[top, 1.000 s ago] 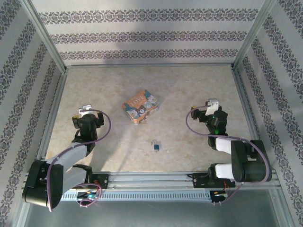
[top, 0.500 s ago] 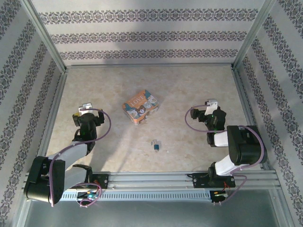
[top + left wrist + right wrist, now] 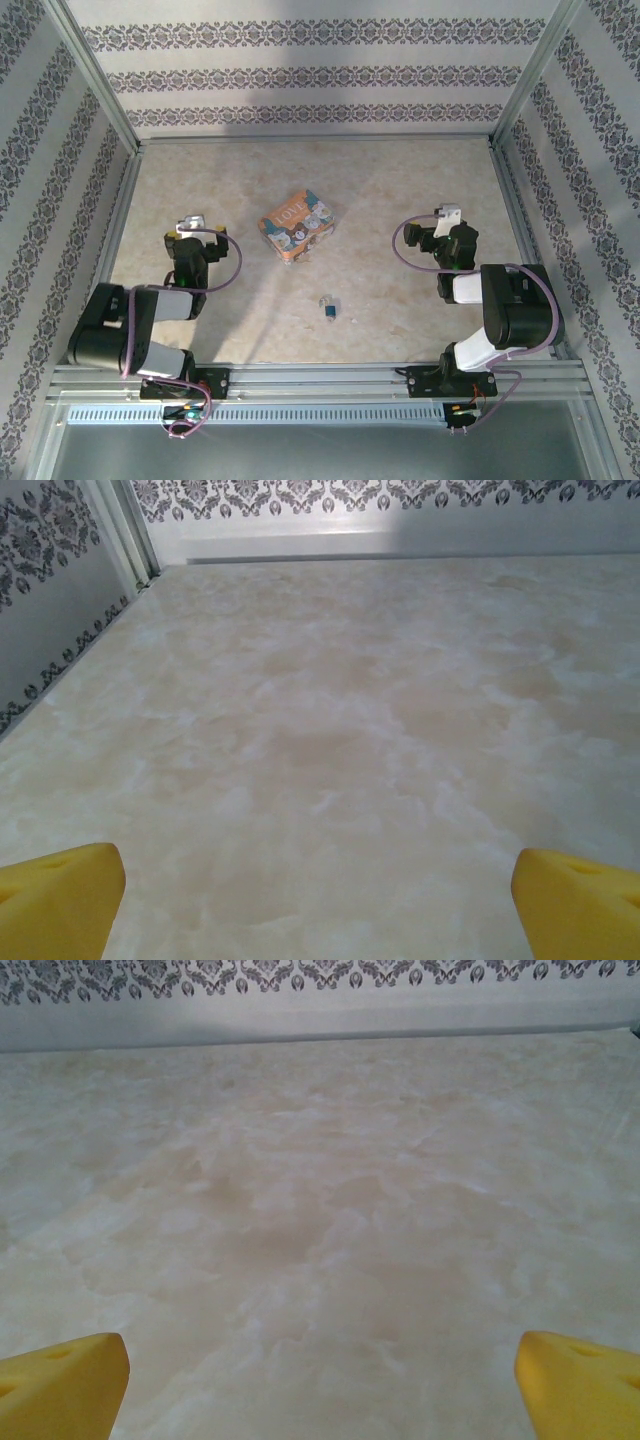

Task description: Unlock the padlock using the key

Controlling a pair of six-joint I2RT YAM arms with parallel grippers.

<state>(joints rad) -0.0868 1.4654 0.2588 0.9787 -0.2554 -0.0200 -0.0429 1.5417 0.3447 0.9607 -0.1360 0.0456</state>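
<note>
1. Left gripper (image 3: pixel 190 228): jaws spread wide, nothing between them. Its yellow left pads (image 3: pixel 60 900) sit at the two bottom corners of the left wrist view, with bare table between.
2. Right gripper (image 3: pixel 441 225): also wide, holding nothing. Its yellow right pads (image 3: pixel 62 1385) sit at the bottom corners of the right wrist view, over bare surface.
3. Both grippers are low over the table (image 3: pixel 400 180) and point toward the far wall, one on each side, well apart.
4. Box (image 3: pixel 296 227): lies flat on the table between the two grippers, nearer the left one. It is orange-brown and turned on a diagonal, with the "LOVE" lettering and round cartoon pictures face up. Neither gripper touches it.
5. Padlock (image 3: pixel 327 306): lies on the table, closer to the arm bases than the box, slightly to its right and apart from it. Teal body toward the near edge, silvery part toward the far side.
6. The table is beige and marbled, with patterned wallpaper walls (image 3: pixel 320 75) on three sides.
7. A metal rail (image 3: pixel 320 375) at the near edge carries both arm bases.
8. A purple cable (image 3: pixel 400 250) loops beside each wrist.
</note>
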